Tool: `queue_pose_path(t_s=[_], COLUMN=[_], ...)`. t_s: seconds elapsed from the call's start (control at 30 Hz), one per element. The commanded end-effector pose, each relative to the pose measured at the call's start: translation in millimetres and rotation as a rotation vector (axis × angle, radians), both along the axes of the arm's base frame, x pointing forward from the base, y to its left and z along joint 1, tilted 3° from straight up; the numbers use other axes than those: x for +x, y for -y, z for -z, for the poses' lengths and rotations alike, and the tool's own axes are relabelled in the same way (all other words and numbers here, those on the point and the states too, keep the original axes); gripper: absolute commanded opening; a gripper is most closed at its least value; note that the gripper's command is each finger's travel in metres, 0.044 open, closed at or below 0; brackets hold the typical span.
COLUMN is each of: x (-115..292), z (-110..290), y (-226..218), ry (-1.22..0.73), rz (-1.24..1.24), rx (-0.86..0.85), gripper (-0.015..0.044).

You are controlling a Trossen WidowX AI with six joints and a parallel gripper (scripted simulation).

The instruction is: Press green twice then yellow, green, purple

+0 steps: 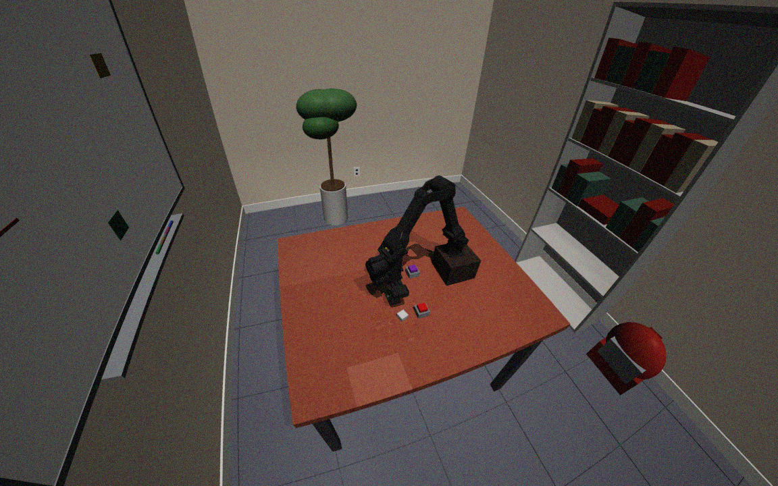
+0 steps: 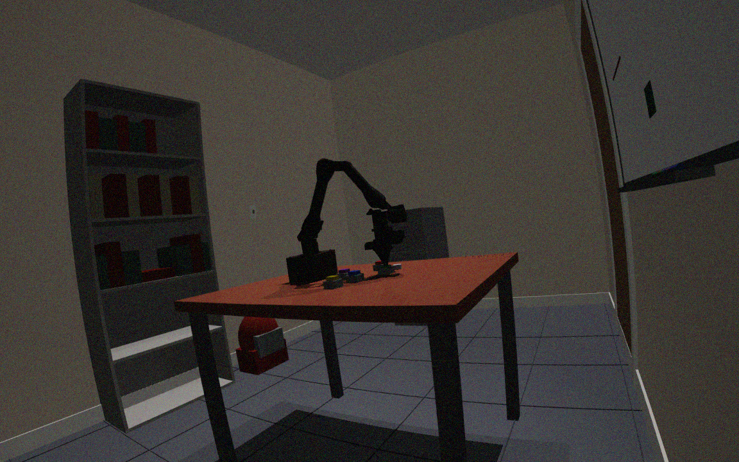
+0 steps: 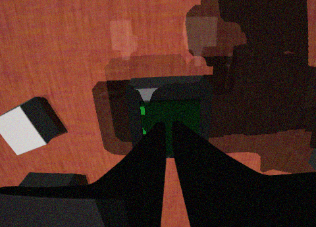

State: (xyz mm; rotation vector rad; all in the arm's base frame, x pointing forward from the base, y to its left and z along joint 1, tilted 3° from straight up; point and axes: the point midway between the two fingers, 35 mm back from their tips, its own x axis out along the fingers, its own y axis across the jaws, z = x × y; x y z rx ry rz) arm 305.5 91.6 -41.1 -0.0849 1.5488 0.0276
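Note:
My gripper (image 1: 394,300) (image 2: 385,264) (image 3: 168,128) is shut and empty, pointing down over the green button (image 3: 187,112). In the wrist view its tips overlap the green cap and seem to touch it; how far the cap is pressed I cannot tell. The arm hides that button in the top view. The yellow button (image 2: 332,278) stands near the arm's base in the exterior view and is hidden in the top view. The purple button (image 1: 412,269) (image 2: 344,270) stands between the gripper and the base.
The red button (image 1: 422,308) and a small white block (image 1: 402,314) (image 3: 20,129) lie close to the gripper. The blue button (image 2: 354,273) stands beside the purple one. All are on the red-brown table (image 1: 331,338) (image 2: 418,292) with the arm's dark base (image 1: 456,266) (image 2: 310,267).

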Motion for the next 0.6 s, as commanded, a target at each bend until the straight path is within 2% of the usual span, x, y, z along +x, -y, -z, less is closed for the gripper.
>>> queue_pose_path(t_s=[0.0,0.1,0.27,0.4,0.57], x=[0,-1,-1,-2,-2], z=[-3,-31,-37,-91,-95], y=[0,0,-1,-3,-3], ry=[0.0,-0.003,-0.003,-0.003,-0.003], rz=[0.0,0.0,0.0,0.0,0.0], rx=[0.0,-0.005,-0.006,-0.005,-0.005], gripper=[0.002,0.002,0.002,0.002,0.002])
